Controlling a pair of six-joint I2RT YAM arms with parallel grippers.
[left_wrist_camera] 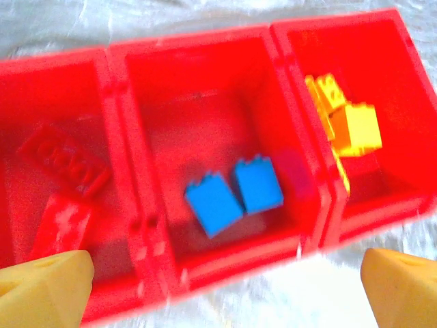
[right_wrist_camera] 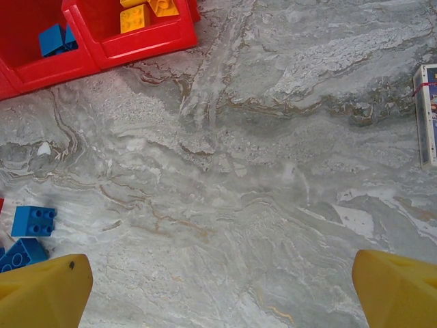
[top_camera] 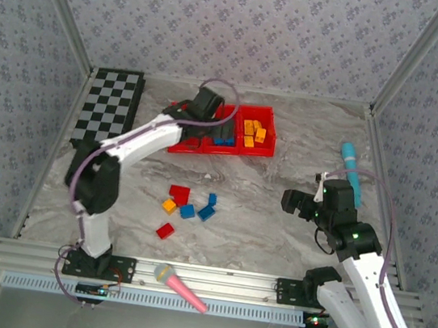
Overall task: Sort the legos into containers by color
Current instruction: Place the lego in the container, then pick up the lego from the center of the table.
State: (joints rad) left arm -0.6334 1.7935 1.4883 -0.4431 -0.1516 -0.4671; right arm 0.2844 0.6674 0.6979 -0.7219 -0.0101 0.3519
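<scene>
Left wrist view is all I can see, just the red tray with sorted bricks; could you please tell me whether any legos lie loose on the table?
Observer: Yes, about six loose legos lie on the table, on the near side of the tray: two red, one orange, three blue.
Operator: Thanks. Where is the right tool?
Observer: The right tool hangs open and empty over bare table, right of those legos.
Operator: Anything else about?
Observer: A pink microphone lies on the metal rail at the near edge.
</scene>
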